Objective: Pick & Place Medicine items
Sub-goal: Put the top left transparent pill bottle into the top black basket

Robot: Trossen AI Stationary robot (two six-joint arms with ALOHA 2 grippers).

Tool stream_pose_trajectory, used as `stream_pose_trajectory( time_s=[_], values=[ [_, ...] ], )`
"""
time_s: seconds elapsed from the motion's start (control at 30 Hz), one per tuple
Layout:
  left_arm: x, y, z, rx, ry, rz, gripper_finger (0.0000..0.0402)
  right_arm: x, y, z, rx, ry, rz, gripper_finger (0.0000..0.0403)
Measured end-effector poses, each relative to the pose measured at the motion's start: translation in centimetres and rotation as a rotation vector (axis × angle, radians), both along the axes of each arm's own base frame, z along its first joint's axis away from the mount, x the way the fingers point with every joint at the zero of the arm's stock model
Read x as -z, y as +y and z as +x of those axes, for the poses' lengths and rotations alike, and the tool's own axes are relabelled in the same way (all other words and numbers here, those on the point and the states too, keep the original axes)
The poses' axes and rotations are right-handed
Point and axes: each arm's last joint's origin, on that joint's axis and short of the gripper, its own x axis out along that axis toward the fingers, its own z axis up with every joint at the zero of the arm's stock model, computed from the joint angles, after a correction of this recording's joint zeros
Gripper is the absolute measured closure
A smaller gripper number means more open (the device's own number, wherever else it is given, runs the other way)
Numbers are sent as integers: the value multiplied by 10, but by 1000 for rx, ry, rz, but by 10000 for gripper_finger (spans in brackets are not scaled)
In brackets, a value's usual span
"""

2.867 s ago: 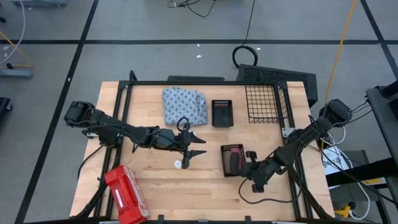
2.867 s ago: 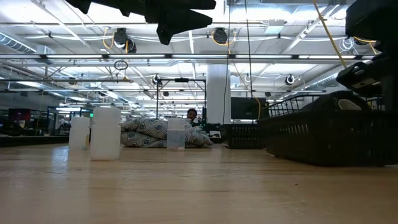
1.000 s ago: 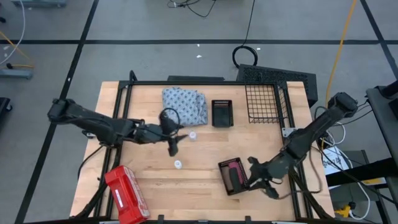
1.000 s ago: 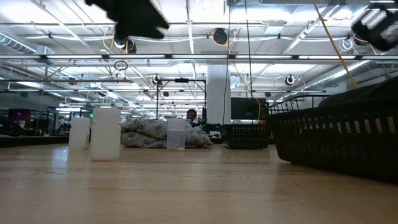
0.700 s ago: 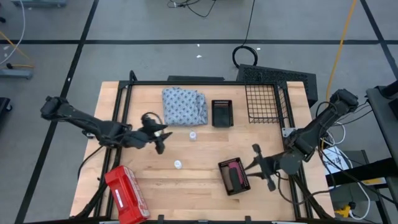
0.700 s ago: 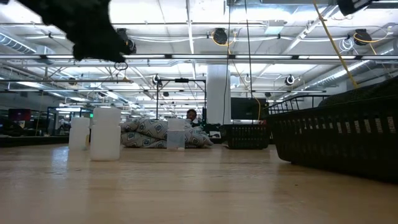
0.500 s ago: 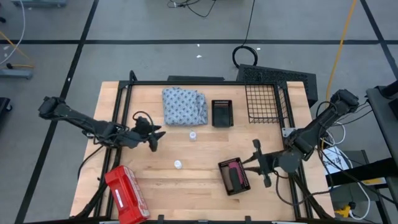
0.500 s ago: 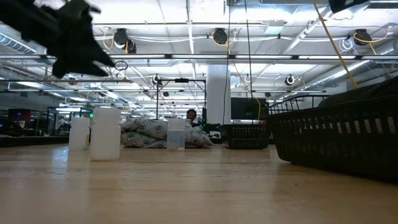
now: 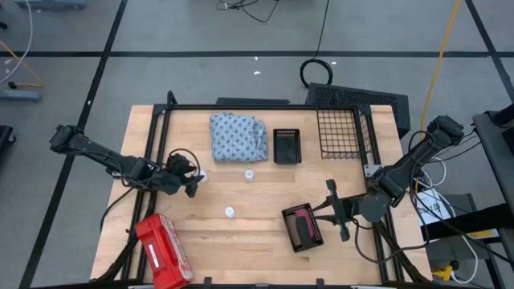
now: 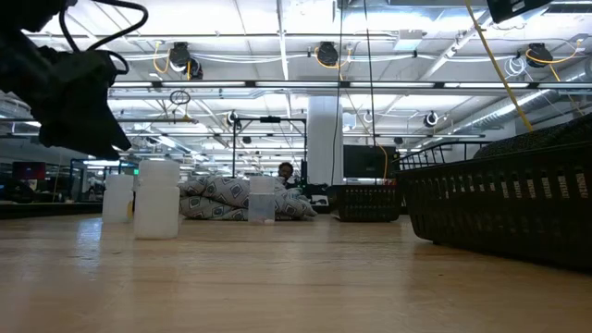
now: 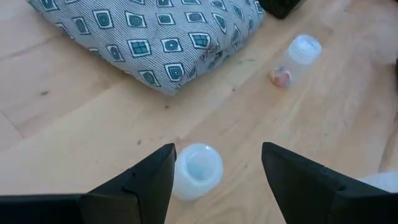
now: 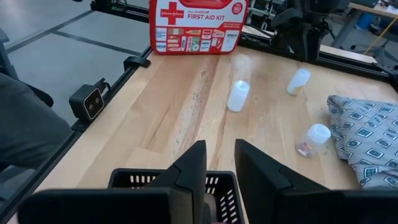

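Three small white bottles stand on the wooden table: one [image 9: 198,174] by my left gripper, one [image 9: 249,174] holding something pink, one [image 9: 230,212] nearer the near edge. My left gripper [image 9: 191,181] is open and hovers over the first bottle [image 11: 198,171], raised above it in the low view [image 10: 74,92]. A pink-red tube [image 9: 303,225] lies in a low black basket [image 9: 291,233]. My right gripper [image 9: 331,210] is just right of that basket [image 12: 134,180], open by a narrow gap [image 12: 219,165]. A dark one lies beside it.
The blue-white patterned cloth [image 9: 238,135] lies near the far edge, with a small black basket [image 9: 287,146] and a wire basket [image 9: 341,132] to its right. The red first aid case [image 9: 163,250] sits at the near left corner. Bare wood lies between the bottles and the basket.
My left gripper has moved toward the table's left edge and come down, from beside the middle bottle to over the left one. My right gripper has risen from the black basket. The basket has shifted toward the near edge; the bottles have stayed put.
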Motion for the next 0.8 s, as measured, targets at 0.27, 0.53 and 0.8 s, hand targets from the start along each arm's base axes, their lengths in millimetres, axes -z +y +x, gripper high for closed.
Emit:
stream_pose_trajectory(
  time_s=[0.27, 0.53, 0.8],
  values=[
    [9, -8, -10, 65, 128, -82, 167, 0, 0, 0, 4, 4, 8, 331],
    [16, -15, -17, -15, 147, -20, 178, 0, 0, 0, -1, 0, -11, 331],
    [32, -24, -13, 26, 285, 21, 179, 0, 0, 0, -2, 0, -12, 333]
  ],
)
